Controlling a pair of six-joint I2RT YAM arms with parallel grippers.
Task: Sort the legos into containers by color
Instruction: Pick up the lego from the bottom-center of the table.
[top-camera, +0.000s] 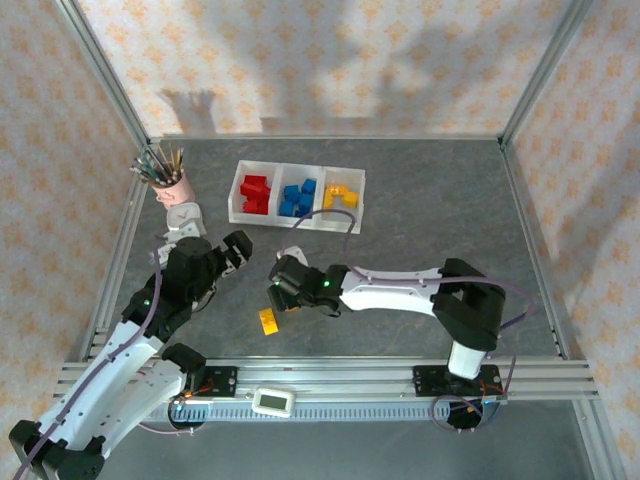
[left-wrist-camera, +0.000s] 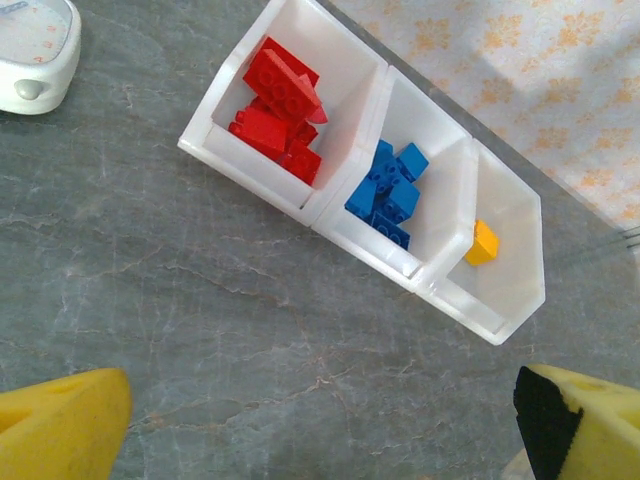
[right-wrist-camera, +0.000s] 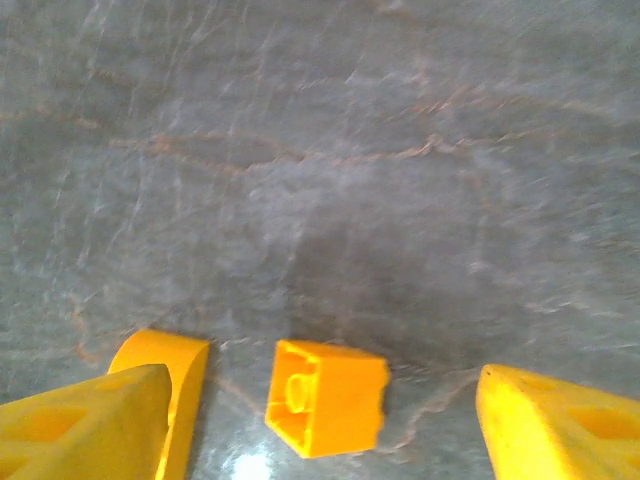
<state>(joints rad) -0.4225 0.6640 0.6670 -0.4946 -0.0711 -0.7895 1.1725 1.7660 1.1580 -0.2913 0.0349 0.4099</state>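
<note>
Right pincer (top-camera: 275, 298) hangs low, jaws wide astride yellow lego (right-wrist-camera: 325, 397)

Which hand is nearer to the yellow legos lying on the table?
Right. The right hand is just over one yellow lego, a finger on each side; the left hand is farther off, toward the pencil cup.

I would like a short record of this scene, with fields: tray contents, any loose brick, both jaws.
tray: white translucent plastic tray, three compartments
left compartment: red studded plastic bricks
middle compartment: blue studded plastic bricks
right compartment: yellow-orange plastic bricks
loose bricks: two yellow-orange bricks on grey table, one between right gripper jaws, untouched
left gripper: jaws open, empty
right gripper: jaws open
</note>
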